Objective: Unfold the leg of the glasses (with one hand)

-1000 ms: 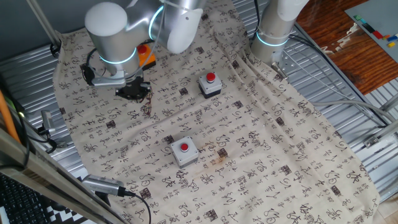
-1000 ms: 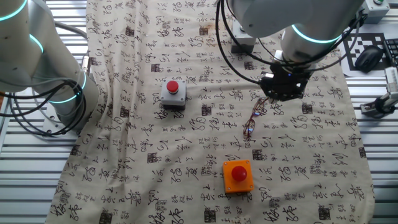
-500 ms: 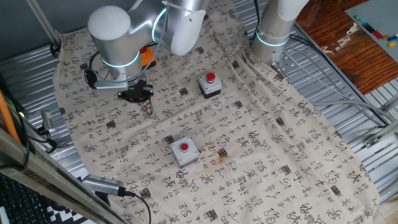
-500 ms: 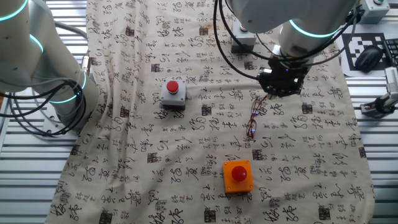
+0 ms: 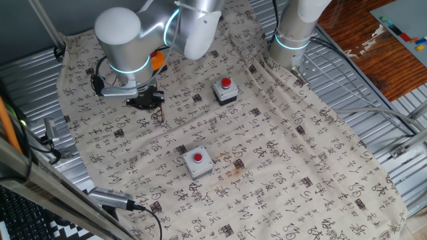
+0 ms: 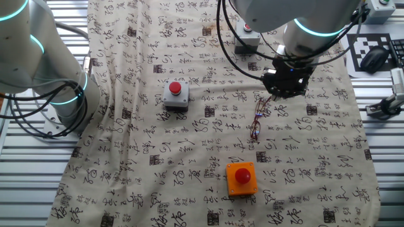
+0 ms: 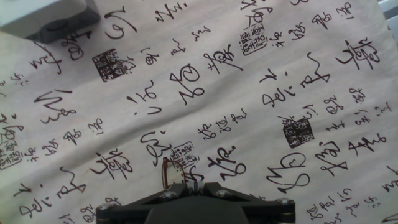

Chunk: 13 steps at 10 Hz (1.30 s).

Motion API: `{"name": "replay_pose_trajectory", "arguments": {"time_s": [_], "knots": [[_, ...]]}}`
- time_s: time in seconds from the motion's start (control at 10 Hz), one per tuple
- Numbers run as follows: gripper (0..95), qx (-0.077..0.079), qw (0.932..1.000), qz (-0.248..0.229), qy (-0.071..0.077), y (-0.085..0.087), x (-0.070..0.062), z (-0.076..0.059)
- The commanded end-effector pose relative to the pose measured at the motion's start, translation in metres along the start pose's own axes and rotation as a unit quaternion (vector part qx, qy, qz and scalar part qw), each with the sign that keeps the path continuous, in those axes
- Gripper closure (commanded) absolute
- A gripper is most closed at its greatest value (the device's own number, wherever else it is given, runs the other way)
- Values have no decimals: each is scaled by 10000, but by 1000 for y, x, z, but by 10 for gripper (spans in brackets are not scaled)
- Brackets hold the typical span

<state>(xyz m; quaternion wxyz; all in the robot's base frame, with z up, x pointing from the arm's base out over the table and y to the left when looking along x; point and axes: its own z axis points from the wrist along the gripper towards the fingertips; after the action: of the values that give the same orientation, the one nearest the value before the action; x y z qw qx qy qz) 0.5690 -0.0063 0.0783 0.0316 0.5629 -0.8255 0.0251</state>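
Reddish-brown glasses (image 6: 255, 123) against calligraphy-printed cloth (image 6: 189, 164), characters unreadable, beneath the hand (image 6: 282, 93), grip state unclear.

beige cloth (image 6: 189, 157) with black characters, orange box (image 6: 241, 178)

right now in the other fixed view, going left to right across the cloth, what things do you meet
Grey button box → orange button box → glasses → tool, at the far end of the glasses.
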Motion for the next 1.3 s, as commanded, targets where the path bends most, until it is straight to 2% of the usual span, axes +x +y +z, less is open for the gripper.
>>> {"name": "replay_pose_trajectory", "arguments": {"time_s": [0.1, 0.4, 0.5, 0.8, 1.3], "knots": [[950, 10, 9999, -106, 32, -4, 7, -2], [950, -16, 9996, -269, 40, -8, 18, -4], [760, -42, 9996, -283, 15, -8, 19, -5], [760, -102, 9996, -260, -17, -6, 19, -8], [760, -137, 9997, -204, -85, 9, 23, -9]]}}
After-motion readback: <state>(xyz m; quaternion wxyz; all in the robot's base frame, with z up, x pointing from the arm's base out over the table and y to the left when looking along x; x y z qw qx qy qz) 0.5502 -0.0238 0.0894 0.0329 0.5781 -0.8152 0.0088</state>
